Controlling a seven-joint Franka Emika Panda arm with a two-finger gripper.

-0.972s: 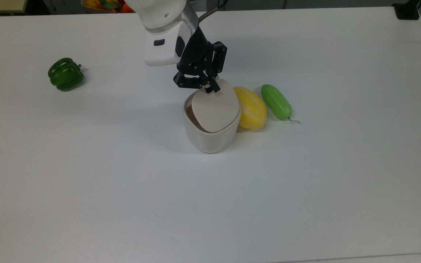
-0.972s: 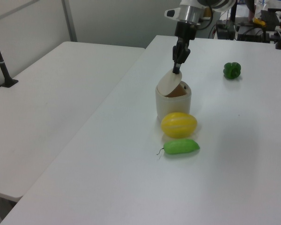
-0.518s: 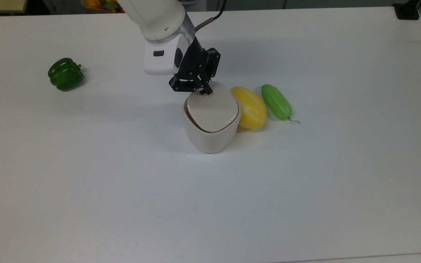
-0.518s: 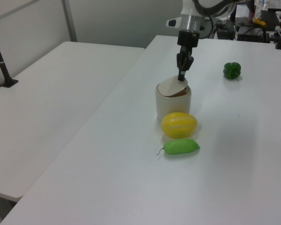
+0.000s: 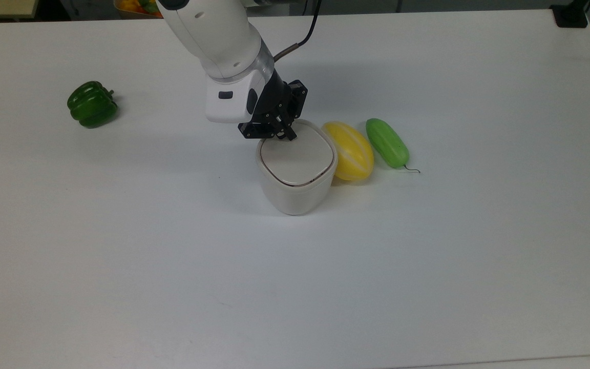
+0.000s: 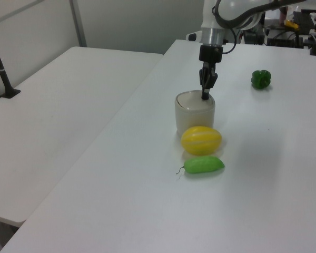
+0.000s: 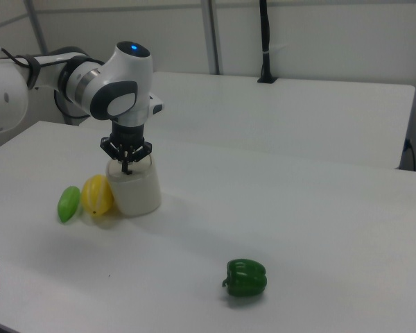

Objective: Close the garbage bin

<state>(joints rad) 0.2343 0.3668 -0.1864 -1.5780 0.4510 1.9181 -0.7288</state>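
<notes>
Jaws (image 5: pixel 289 135) on flat garbage bin (image 5: pixel 296 189) lid

no readable text, no labels, no brands, no numbers

White rounded arm (image 5: pixel 208 31), grey wrist ring, black end effector (image 5: pixel 280 134), black cable, blue light.

A second white table (image 6: pixel 68 105) stands beside the work table (image 6: pixel 263 174), before pale walls.
</notes>
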